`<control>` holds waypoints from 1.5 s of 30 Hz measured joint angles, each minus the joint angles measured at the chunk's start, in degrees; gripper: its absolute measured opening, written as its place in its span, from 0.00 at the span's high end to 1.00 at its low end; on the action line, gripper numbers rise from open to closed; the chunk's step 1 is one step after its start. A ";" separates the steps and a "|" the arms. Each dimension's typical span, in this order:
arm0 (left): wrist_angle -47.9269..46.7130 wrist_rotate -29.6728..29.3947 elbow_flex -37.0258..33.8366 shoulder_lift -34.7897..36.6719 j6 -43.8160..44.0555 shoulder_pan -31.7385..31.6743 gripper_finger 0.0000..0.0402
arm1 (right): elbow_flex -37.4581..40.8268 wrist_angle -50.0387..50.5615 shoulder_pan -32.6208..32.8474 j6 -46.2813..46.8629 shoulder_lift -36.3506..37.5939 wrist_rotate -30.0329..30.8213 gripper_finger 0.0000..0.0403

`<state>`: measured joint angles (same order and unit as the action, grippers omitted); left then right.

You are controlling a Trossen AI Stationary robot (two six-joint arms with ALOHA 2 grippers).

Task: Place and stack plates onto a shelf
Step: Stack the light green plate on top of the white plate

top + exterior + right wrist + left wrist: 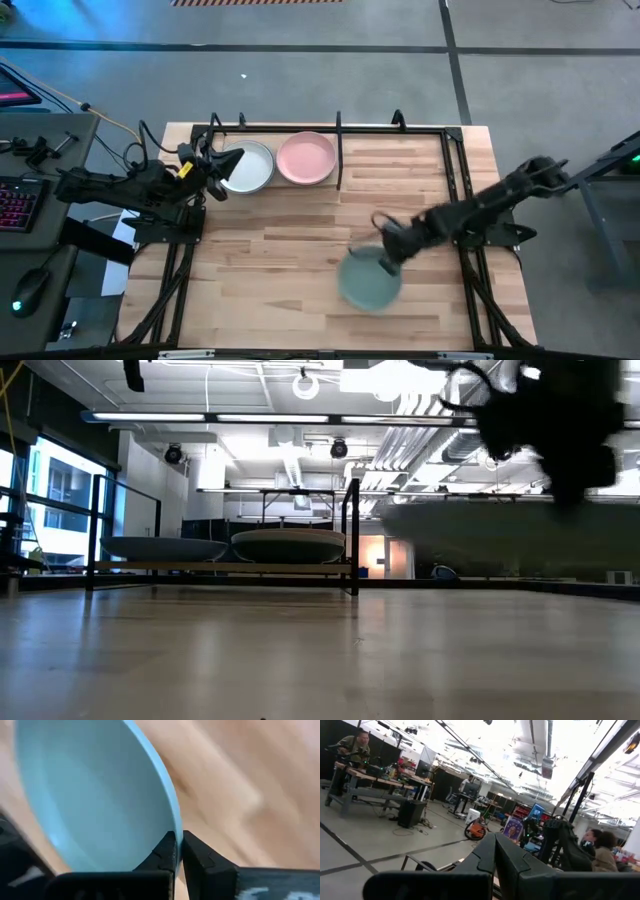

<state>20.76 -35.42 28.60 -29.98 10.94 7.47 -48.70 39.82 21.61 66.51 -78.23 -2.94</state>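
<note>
My right gripper is shut on a pale blue-green plate over the table's middle right. In the low view this plate is a dark band above the tabletop. The shelf, with its black rods, stands at the table's far edge. A white plate and a pink plate rest side by side on its board. My left gripper is shut by the white plate's left rim, pointing out into the room. My right gripper pinches the plate's rim between its two fingers, one finger on the inner side of the rim and one on the outer. The fingers come slanting from the table's right and far side. The plate is lifted clear of the table.
Bare wood table lies in front of the shelf and left of the held plate. Black frame rods run along the table's far and right edges. A keyboard and cables sit off the table's left. People are in the room beyond.
</note>
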 joint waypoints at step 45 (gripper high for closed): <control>-15.54 5.30 -0.07 0.00 -1.14 0.02 1.00 | -56.90 14.52 -33.93 -51.78 -32.42 -17.53 1.00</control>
<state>5.22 -30.12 28.53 -29.98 9.80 7.49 -105.60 54.34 -12.33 14.73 -110.65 -20.47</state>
